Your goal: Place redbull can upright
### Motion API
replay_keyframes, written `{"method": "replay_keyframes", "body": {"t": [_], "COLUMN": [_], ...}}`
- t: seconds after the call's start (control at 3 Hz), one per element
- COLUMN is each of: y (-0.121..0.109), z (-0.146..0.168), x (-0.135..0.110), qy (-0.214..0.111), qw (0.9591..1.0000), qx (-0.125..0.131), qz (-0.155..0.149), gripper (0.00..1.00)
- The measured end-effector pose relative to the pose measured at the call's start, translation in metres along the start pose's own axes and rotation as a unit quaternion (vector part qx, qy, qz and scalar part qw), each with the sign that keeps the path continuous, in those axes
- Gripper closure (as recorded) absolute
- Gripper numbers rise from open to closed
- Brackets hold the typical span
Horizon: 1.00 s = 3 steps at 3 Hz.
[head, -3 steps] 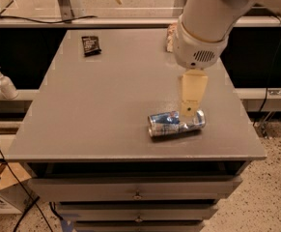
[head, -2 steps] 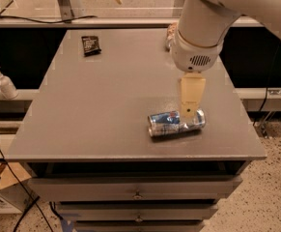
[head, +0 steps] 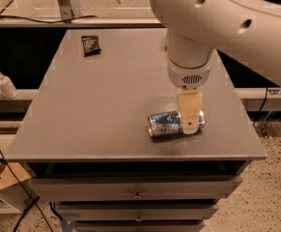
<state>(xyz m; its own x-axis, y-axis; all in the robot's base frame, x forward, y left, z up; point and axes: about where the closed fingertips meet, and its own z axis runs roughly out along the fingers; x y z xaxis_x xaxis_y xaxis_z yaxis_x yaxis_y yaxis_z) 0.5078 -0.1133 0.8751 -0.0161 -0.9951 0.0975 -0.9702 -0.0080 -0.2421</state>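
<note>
Hand (head: 189, 120) poised low over one end of can (head: 166, 123). Can on its side on desk (head: 106, 105), near front edge. Long axis level, crosswise to hand, bulk sticking out sideways. Grip state: cannot tell.

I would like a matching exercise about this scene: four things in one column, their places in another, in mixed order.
1 redbull can
2 black packet
3 gripper
4 pump bottle

A far left part of the table
B lying on its side near the front edge
C on a ledge left of the table
D pointing down at the can's right end

Pairs: 1-B, 2-A, 3-D, 4-C
</note>
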Motion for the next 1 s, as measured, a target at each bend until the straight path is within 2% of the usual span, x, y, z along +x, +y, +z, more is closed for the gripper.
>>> {"method": "replay_keyframes", "body": {"t": [0.33,0.67,1.0], "y": [0.011,0.021,0.029], "z": [0.014,0.024,0.031], "x": [-0.001,-0.005,-0.013], "qy": [0.043,0.07,0.093], "qw": [0.999,0.997,0.9943], "qx": [0.003,0.004,-0.002], "qz": [-0.015,-0.032,-0.051], "gripper": [0.0,0.0,0.16]}}
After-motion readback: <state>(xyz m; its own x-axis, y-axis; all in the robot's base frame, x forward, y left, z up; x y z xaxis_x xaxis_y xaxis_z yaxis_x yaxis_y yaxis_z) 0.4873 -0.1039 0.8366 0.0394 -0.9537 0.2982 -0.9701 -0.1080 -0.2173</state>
